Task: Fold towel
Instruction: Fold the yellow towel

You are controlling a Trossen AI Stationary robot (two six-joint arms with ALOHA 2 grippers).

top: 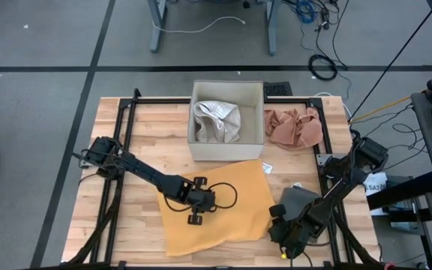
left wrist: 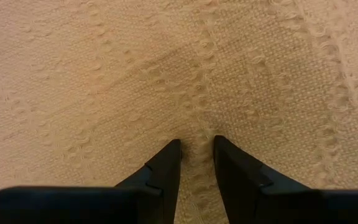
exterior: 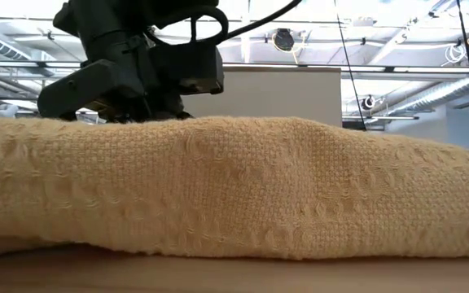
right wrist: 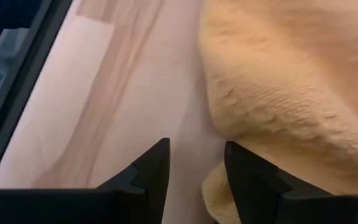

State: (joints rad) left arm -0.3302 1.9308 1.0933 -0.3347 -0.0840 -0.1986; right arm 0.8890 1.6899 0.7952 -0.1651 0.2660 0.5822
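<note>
A yellow woven towel [top: 223, 202] lies spread on the wooden table, its near part humped up in the low view [exterior: 234, 187]. My left gripper [top: 196, 217] points steeply down over the towel's middle, slightly left of centre. Its fingers stand a narrow gap apart [left wrist: 196, 146] on either side of a woven stripe [left wrist: 201, 93]. My right gripper [top: 280, 234] hangs low and open at the towel's near right corner. Its fingers [right wrist: 196, 149] are over bare wood beside the towel's rolled edge [right wrist: 219, 124]. My left gripper comes at the towel's flat middle [left wrist: 197, 134] from above, fingers slanting down. The tips sit right at the cloth, and I cannot tell whether they touch it. My right gripper has a small flap of the towel [right wrist: 213, 186] beside one finger; whether they touch, I cannot tell.
A white box [top: 227, 146] holding a pale cloth [top: 216, 120] stands just beyond the towel's far edge. A pinkish cloth [top: 293, 127] lies to its right. A grey object [top: 300, 199] sits right of the towel. Black frame rails [top: 126, 127] border the table.
</note>
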